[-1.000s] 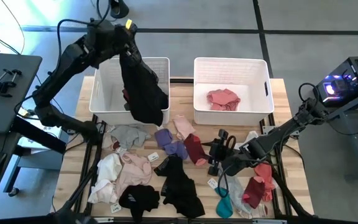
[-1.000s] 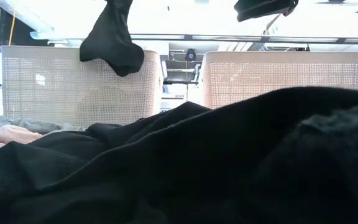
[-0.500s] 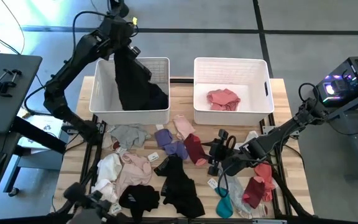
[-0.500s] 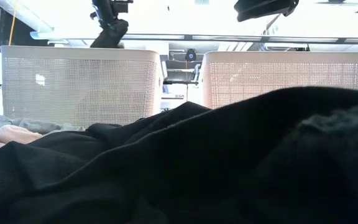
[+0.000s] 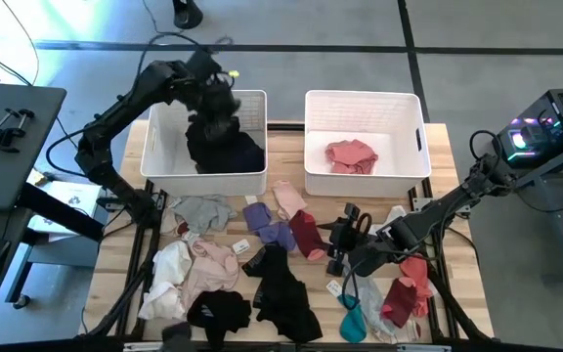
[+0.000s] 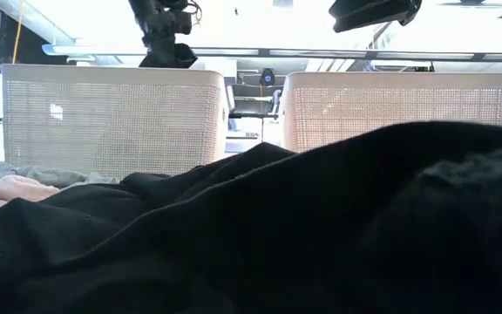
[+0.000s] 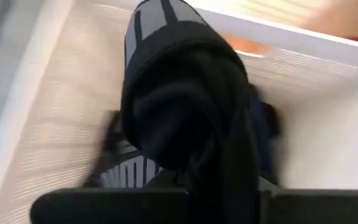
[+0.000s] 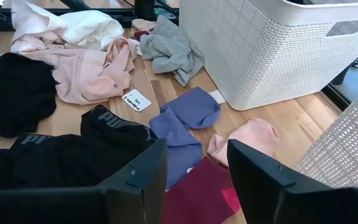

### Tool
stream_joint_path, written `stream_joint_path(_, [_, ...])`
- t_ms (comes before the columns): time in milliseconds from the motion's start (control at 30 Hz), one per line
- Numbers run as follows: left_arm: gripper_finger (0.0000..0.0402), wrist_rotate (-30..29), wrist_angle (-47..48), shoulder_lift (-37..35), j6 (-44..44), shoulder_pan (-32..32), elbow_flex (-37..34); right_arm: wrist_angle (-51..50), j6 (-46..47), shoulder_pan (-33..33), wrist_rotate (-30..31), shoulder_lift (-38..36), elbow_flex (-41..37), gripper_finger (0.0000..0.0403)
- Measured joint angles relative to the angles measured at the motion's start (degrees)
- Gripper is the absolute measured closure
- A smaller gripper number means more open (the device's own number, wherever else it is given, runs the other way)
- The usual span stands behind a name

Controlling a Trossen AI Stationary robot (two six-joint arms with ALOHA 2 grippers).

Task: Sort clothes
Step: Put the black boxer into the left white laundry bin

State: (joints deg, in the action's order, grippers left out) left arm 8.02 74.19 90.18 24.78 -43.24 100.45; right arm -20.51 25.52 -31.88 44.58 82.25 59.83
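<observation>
My left gripper (image 5: 215, 96) is over the left white bin (image 5: 154, 161), shut on a black garment (image 5: 225, 147) with a grey waistband (image 7: 160, 25) that reaches down into the bin. My right gripper (image 8: 194, 180) stands open above the table's right middle, over a maroon sock (image 5: 306, 235) and a lavender piece (image 8: 179, 121), touching nothing. More clothes lie loose on the table: grey (image 5: 203, 210), pink (image 5: 208, 269), white (image 5: 167, 264), black (image 5: 281, 293), teal (image 5: 352, 318), red (image 5: 407, 293). My left gripper pinches a bunched upper fold of the black garment (image 7: 225, 186) between its two fingers, several layers thick. The fingers come from above, slanting down toward the bin. The garment hangs below them, and its lower part (image 5: 238, 156) lies piled on the bin's floor.
The right white bin (image 5: 413, 156) holds a pink garment (image 5: 350, 154). Both bins stand at the table's far edge. Paper tags (image 8: 137, 99) lie among the clothes. A black garment (image 6: 321, 227) close to the low camera blocks most of that view.
My left gripper has gone down toward the left bin and tipped to point more steeply down, staying shut. The black garment, which hung over the bin's near wall, has swung inside and now lies bunched on the bin's floor.
</observation>
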Motion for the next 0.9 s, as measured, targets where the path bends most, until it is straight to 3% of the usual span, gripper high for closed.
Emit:
stream_joint_path(167, [0.0401,10.4,-2.2,-0.2,1.9,0.9,-9.8,0.0,0.0,0.0,0.0,0.0,0.0,0.0247])
stream_joint_path(433, [0.0401,9.7,-20.3,-0.2,2.9,2.5,-29.5,0.0,0.0,0.0,0.0,0.0,0.0,0.0247])
stream_joint_path(600, [0.0396,7.2,-31.1,-0.2,-0.9,2.5,-37.6,0.0,-0.9,0.0,0.0,0.0,0.0,0.0247])
stream_joint_path(733, [0.0362,5.9,-33.4,-0.2,-2.0,2.3,-39.9,0.0,-1.4,0.0,0.2,0.0,0.0,0.0247])
stream_joint_path(900, [0.0293,5.7,-35.0,-0.2,-3.6,2.3,-39.9,0.1,-1.5,0.0,0.2,0.0,0.0,0.0247])
